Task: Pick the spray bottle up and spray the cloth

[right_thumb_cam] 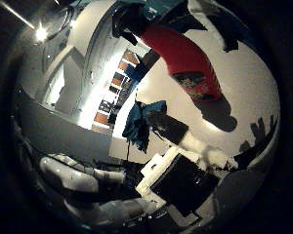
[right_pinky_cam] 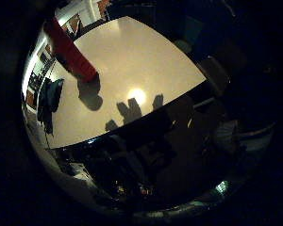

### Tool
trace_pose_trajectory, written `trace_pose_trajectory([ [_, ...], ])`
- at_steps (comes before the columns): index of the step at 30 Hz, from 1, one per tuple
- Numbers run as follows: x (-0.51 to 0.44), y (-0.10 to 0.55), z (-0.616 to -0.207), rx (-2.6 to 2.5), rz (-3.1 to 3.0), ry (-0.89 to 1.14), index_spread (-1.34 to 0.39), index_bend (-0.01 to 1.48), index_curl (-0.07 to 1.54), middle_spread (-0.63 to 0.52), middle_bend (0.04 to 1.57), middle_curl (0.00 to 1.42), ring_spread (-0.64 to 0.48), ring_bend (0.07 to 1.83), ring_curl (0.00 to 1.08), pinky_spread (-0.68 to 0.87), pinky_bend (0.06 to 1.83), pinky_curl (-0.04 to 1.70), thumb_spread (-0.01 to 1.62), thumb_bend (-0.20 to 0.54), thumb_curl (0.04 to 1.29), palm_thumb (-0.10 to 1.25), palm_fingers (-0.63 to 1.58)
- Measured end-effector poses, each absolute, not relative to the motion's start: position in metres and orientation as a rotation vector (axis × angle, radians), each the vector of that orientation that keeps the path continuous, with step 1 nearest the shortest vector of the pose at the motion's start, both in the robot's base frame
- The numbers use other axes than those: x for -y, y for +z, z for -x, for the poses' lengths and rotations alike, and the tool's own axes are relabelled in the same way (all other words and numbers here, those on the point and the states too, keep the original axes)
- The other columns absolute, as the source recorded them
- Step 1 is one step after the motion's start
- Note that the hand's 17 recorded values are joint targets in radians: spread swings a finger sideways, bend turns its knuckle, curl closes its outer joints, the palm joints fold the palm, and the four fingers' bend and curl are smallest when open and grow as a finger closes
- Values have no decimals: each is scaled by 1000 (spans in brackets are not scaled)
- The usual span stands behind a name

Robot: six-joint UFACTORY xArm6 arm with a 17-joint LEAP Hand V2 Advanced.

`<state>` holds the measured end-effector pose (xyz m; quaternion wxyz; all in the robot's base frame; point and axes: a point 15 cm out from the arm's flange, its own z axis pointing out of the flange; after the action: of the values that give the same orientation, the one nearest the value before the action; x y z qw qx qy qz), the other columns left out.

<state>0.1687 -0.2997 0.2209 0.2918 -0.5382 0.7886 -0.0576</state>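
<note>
A red spray bottle [right_thumb_cam: 188, 58] stands upright on the pale tabletop [right_pinky_cam: 132, 61], its dark trigger head [right_thumb_cam: 129, 22] at the top and a printed label near its base. It casts a dark shadow [right_pinky_cam: 90, 94] on the surface right beside its foot. The bottle sits apart from the hand, with bare tabletop between the two.

A dark teal cloth [right_thumb_cam: 144, 119] hangs over the tabletop's edge, at about nine o'clock from the bottle's base in the little-finger-side view, well apart from the bottle. Nothing lies on the surface between bottle and cloth.

A part of the hand [right_thumb_cam: 185, 178], white and black, reaches into the thumb-side view, near the tabletop's edge. Shadows of the fingers [right_pinky_cam: 129, 110] fall on the tabletop near its front edge, spread apart and upright, so the fingers look open and hold nothing.

Beyond the tabletop the room shows shelving [right_thumb_cam: 115, 90] with orange and dark panels.
</note>
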Motion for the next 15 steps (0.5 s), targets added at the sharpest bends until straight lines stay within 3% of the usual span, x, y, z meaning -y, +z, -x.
trace_pose_trajectory([
  [15, 300, 221, -168, -2102, 1435, -156, -364, 251, 841, -43, 194, 454, 19, 249, 380, 340, 200, 289, 1081, -23, 307, 548, 492],
])
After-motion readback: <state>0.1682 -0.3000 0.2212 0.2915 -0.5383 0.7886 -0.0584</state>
